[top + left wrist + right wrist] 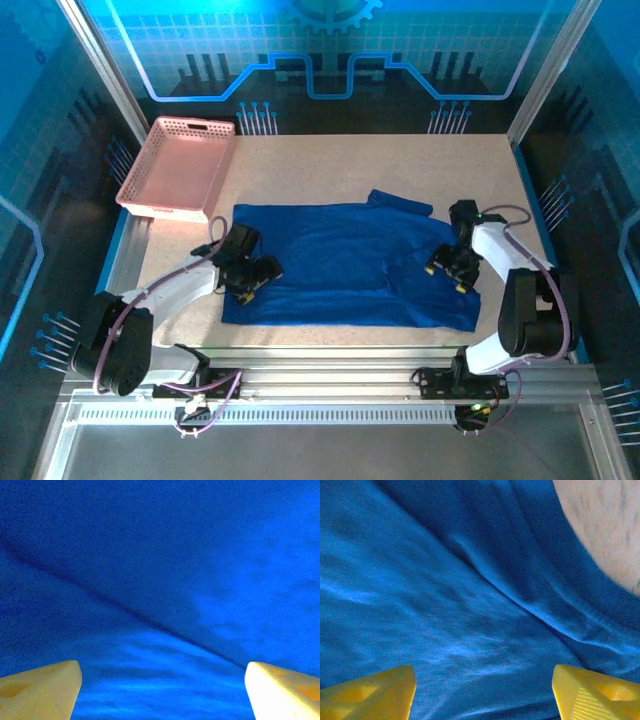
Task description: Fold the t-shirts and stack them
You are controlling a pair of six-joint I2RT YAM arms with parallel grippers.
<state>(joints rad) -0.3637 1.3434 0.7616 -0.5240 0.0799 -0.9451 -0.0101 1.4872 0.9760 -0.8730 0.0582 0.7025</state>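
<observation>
Blue t-shirt [350,270] spread flat mid-table [400,165], long edge close to the near rim, bare tabletop open behind it. Left gripper [252,280] low over the shirt's left edge, fingers apart, clamping nothing. Right gripper [450,268] over its right side, likewise apart. Pink basket [135,185] at far-left corner, bare lattice floor showing.
</observation>
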